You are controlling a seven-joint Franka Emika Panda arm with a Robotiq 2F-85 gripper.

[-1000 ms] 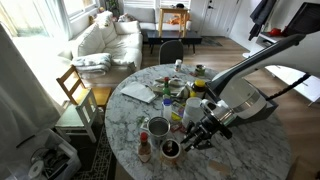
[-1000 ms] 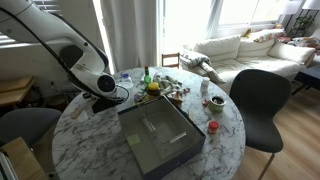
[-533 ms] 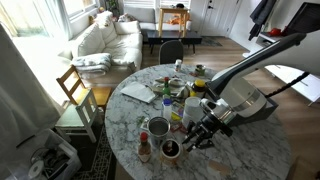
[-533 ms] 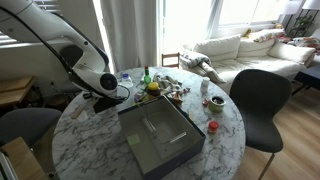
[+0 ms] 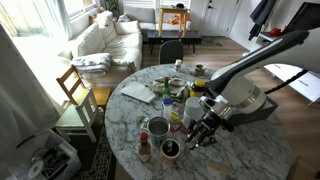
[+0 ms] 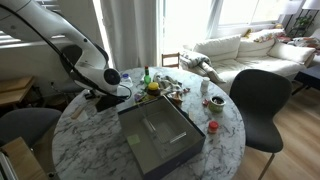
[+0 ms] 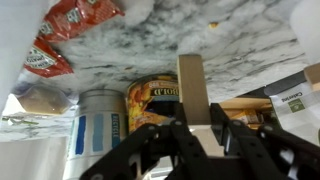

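In the wrist view my gripper (image 7: 198, 113) is shut on a tan wooden block (image 7: 192, 85) that stands up between the two dark fingers. Beyond the block, on the marble table (image 7: 230, 40), stand a yellow-labelled can (image 7: 150, 102) and a blue and white can (image 7: 97, 128). In both exterior views the gripper (image 5: 201, 136) (image 6: 102, 99) hangs low over the round table, close to a cluster of cans and cups. The block itself is too small to make out in those views.
Red ketchup packets lie at the far left and a white box (image 7: 296, 100) at the right. A dark cup (image 5: 170, 149), a red-capped bottle (image 5: 144, 149), a grey tray (image 6: 160, 135), a small red thing (image 6: 212, 127) and chairs (image 6: 256, 100) (image 5: 75, 92).
The arm has shifted slightly, with the gripper at about the same height over the table. The hold on the block is unchanged.
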